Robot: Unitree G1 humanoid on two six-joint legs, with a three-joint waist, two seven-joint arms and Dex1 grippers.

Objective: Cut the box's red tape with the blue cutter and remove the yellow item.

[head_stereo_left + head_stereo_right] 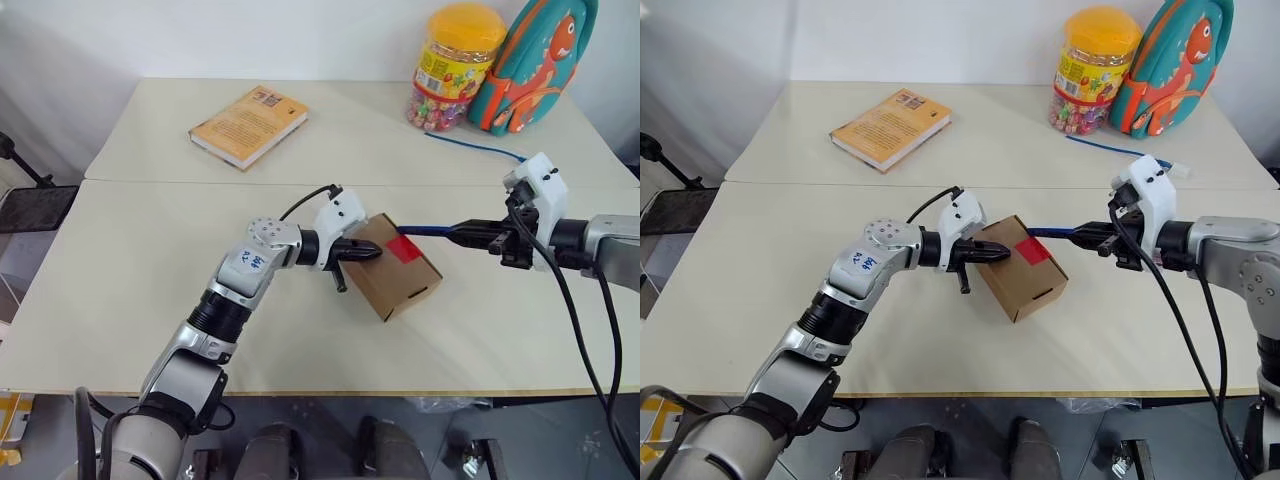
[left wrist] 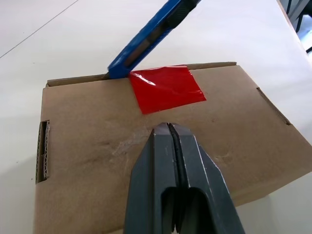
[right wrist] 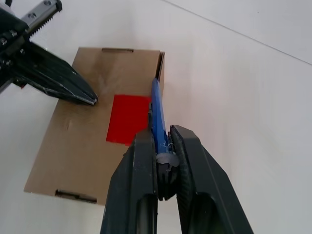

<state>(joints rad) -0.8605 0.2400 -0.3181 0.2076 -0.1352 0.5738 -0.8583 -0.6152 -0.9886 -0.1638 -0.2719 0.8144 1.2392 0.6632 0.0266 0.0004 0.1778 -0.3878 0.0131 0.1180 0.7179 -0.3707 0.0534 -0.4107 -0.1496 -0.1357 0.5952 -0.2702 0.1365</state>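
The brown cardboard box (image 1: 396,270) lies on the near table with its red tape (image 1: 404,247) on the top face. My left gripper (image 1: 368,252) is shut, its tips pressing on the box top just beside the tape (image 2: 165,88). My right gripper (image 1: 487,237) is shut on the blue cutter (image 1: 432,232), which reaches leftward to the box's far edge. The cutter's tip (image 2: 117,72) sits at the edge seam right next to the tape. In the right wrist view the cutter (image 3: 157,112) runs along the box's side edge. The yellow item is in view.
An orange-yellow book (image 1: 249,123) lies on the far table at the left. A yellow-lidded candy jar (image 1: 456,66) and a teal dinosaur backpack (image 1: 530,62) stand at the back right, with a thin blue cable (image 1: 475,146) in front of them.
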